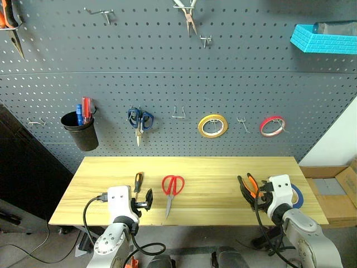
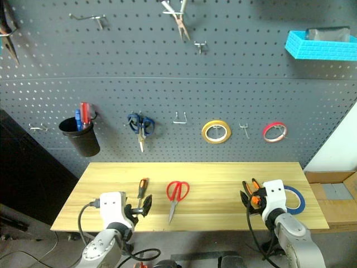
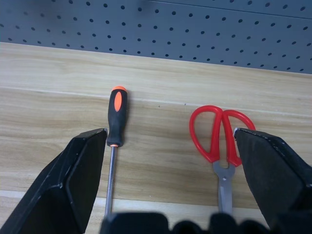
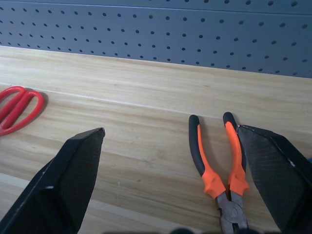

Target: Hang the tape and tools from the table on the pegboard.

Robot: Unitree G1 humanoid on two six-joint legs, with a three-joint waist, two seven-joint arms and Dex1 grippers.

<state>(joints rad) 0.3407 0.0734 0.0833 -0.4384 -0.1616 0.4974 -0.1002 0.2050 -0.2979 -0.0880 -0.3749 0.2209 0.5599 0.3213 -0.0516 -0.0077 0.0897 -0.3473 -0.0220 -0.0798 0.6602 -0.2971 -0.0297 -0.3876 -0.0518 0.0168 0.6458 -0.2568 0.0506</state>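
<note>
All four task items lie on the table (image 1: pixel 223 167), and nothing of the task has reached the pegboard (image 1: pixel 167 72) yet. Taking the red-handled scissors (image 1: pixel 172 188) as the landmark: the orange-and-black screwdriver (image 1: pixel 138 182) lies just to the robot's left of them, handle toward the pegboard; the orange-and-black pliers (image 1: pixel 249 187) lie well to their right; the blue tape roll (image 2: pixel 294 199) sits farther right again, beside the pliers and partly hidden behind the right wrist.

The left gripper (image 1: pixel 146 201) hovers at the near table edge between screwdriver and scissors, its jaws spread wide and empty. The right gripper (image 4: pixel 173 165) hovers over the pliers, jaws likewise released and holding nothing; the pliers' handles lie close to its right finger (image 4: pixel 278 170).

The step in hand looks like a first pick. To do it well, each arm should centre on one item rather than straddle two: the left should shift toward the screwdriver handle or the scissor loops, the right should slide over so both pliers handles fall between the jaws. Flat tools risk slipping, so a grip near the handles seems wise, leaving loops or gaps free for a bare hook (image 1: pixel 178 113) above the scissors.
</note>
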